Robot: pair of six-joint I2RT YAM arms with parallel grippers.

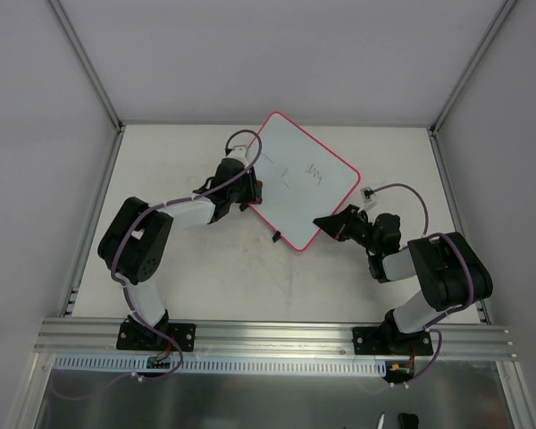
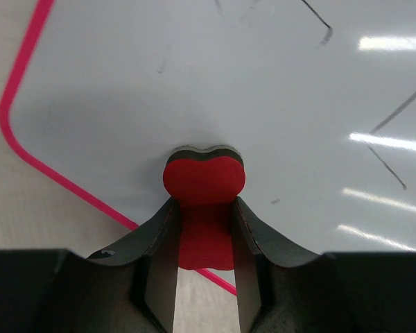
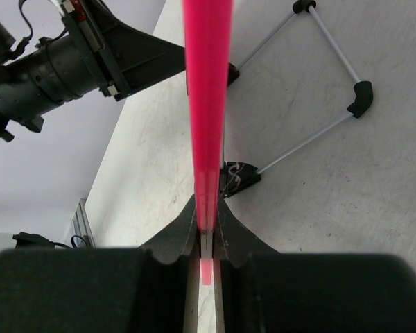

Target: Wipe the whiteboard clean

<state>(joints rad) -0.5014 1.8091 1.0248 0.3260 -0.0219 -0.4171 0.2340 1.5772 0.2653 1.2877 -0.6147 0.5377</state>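
Red eraser clamped in left tool; only right wrist shows right tool pinching whiteboard edge.

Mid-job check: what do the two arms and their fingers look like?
The left arm and right arm match: black joint housings, light grey links, black base plates, a thin purple cable running along each. The fingers are matte black, broad at the root and tapering forward.

A pale table sits between plain grey-white walls on three sides. Slim aluminium posts rise at its far corners; an aluminium rail runs along its near edge.
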